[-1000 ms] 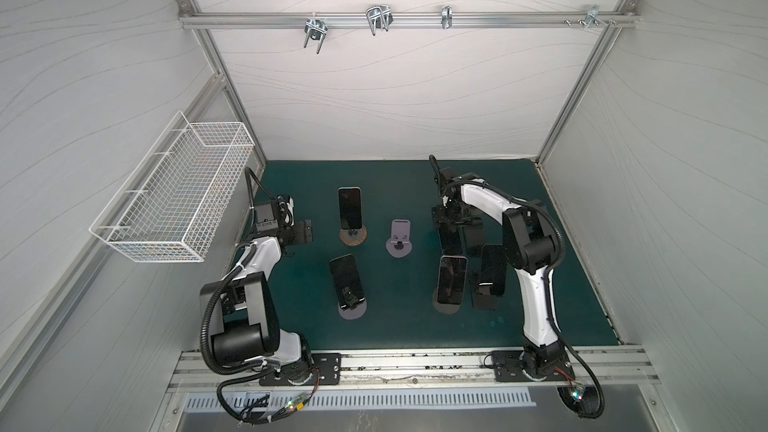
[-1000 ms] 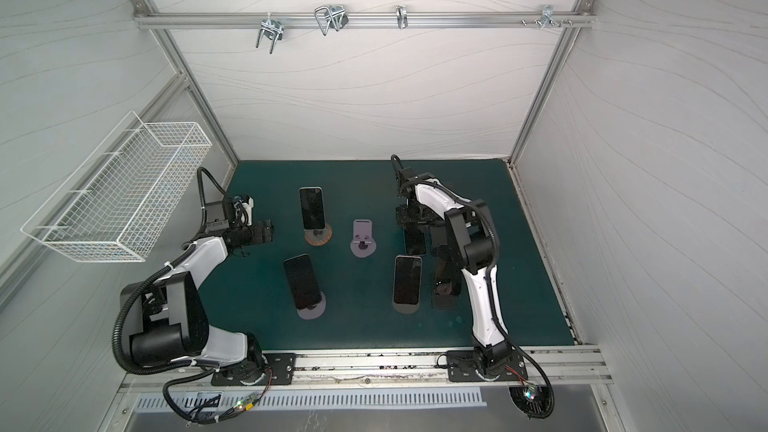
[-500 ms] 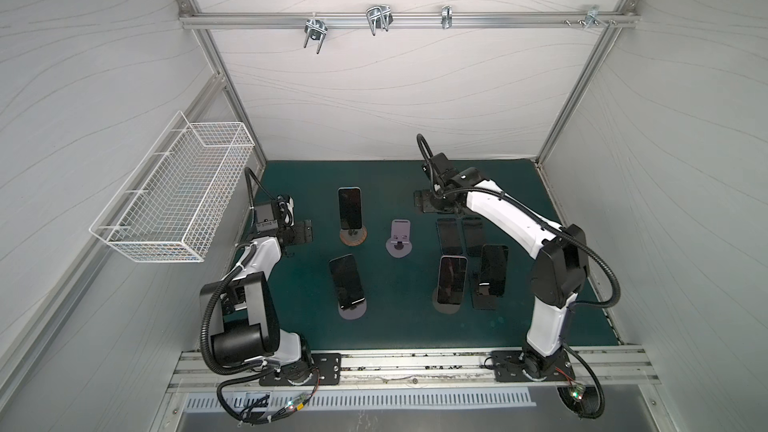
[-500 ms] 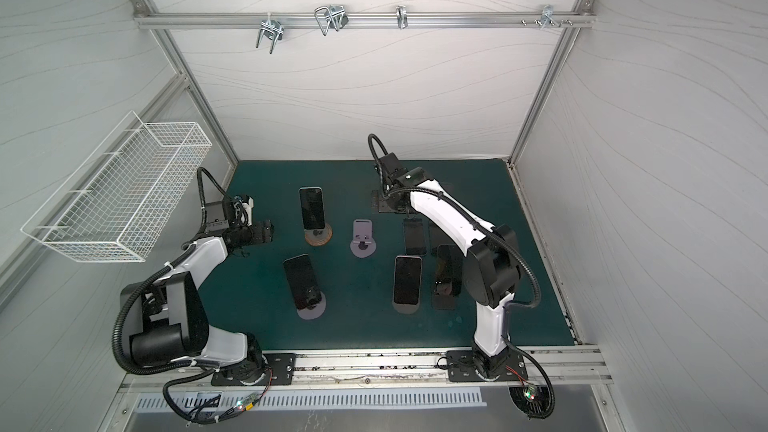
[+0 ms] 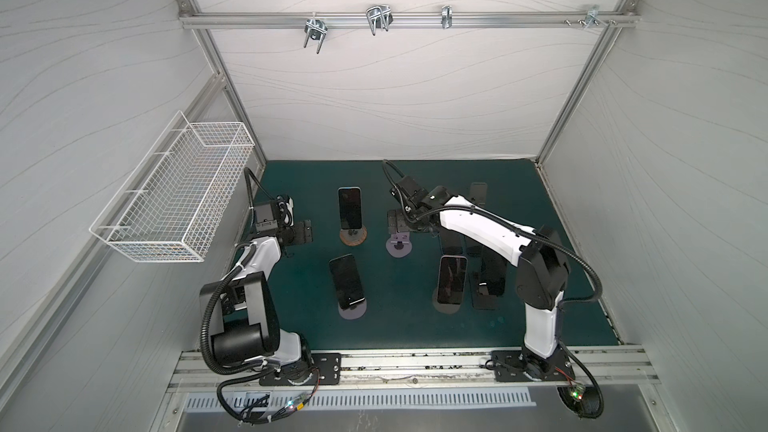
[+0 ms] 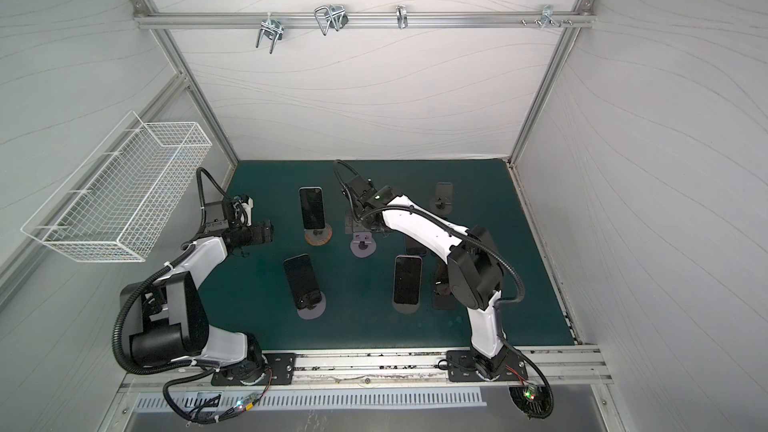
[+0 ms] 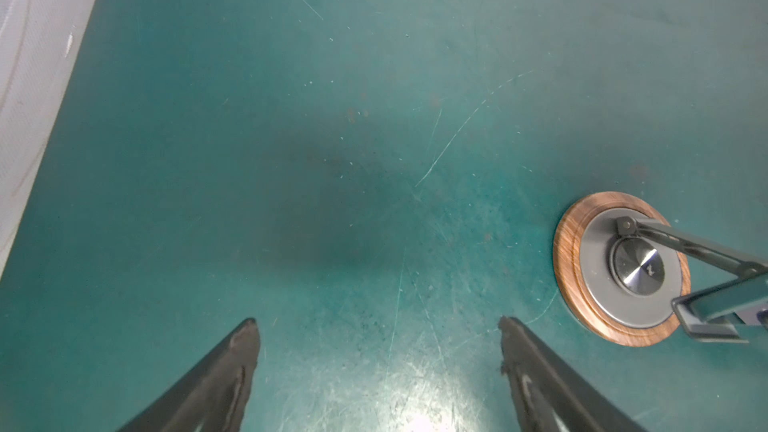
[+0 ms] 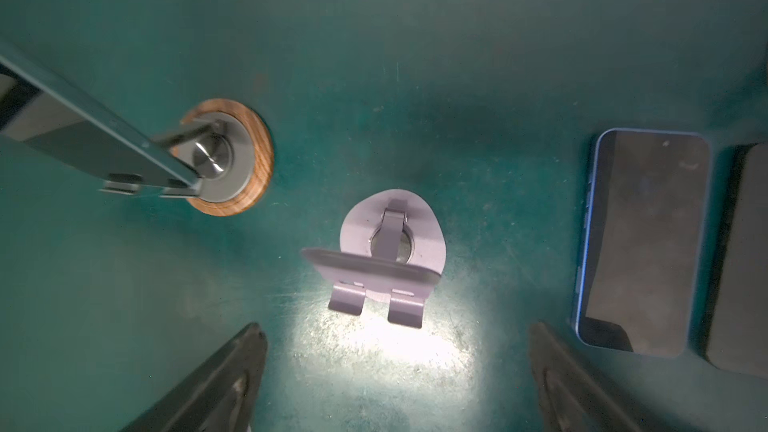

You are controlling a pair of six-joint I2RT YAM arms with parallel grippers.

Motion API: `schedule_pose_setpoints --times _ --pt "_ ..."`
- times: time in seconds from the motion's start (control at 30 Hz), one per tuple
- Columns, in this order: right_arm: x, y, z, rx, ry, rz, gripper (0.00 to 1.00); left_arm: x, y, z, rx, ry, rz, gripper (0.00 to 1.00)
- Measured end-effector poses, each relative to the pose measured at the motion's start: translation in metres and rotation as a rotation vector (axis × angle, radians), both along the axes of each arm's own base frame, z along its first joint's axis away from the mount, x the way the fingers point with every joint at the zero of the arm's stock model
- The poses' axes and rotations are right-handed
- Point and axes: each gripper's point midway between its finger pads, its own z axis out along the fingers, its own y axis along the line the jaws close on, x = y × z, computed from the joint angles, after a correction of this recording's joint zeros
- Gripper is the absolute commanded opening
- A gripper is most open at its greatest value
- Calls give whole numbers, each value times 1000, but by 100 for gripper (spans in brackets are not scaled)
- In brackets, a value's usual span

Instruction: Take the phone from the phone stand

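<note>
Swung off the blue phone (image 8: 644, 243) and its flat-lying neighbours and over to the middle of the worktop (image 5: 395, 326), with the right tool (image 8: 395, 326) widening along the way. Now spread fully and empty, hanging above the vacant lilac stand (image 8: 390, 251). No change at the left tool (image 7: 376, 321): jaws apart, holding nothing, above bare mat beside the wood-rimmed stand (image 7: 621, 268).

Four phones yet to lift: nearest phone (image 5: 349, 207) leaning on the wood-rimmed stand, near the right tool; second phone, third phone and fourth phone on stands toward the front.

Risks, as a judgement:
- Clipping the lilac stand on the way down and skidding it.
- Pinching the nearest phone too low and dragging its stand along.
- Nudging the blue phone close by.
- Straying into the left arm's reach.
</note>
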Motion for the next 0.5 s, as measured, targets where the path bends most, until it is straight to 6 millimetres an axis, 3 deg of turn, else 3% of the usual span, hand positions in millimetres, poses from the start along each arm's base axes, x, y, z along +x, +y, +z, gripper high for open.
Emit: schedule_pose_setpoints --times 0.17,0.3,0.5 --pt "-1 3 -23 -25 40 -13 99 0 0 0 -3 -1 -1 92" --pt "3 7 -30 -19 45 -32 97 0 0 0 -7 -2 -3 92" --pt "12 9 -40 -35 32 -99 81 0 0 0 -11 -3 -2 92"
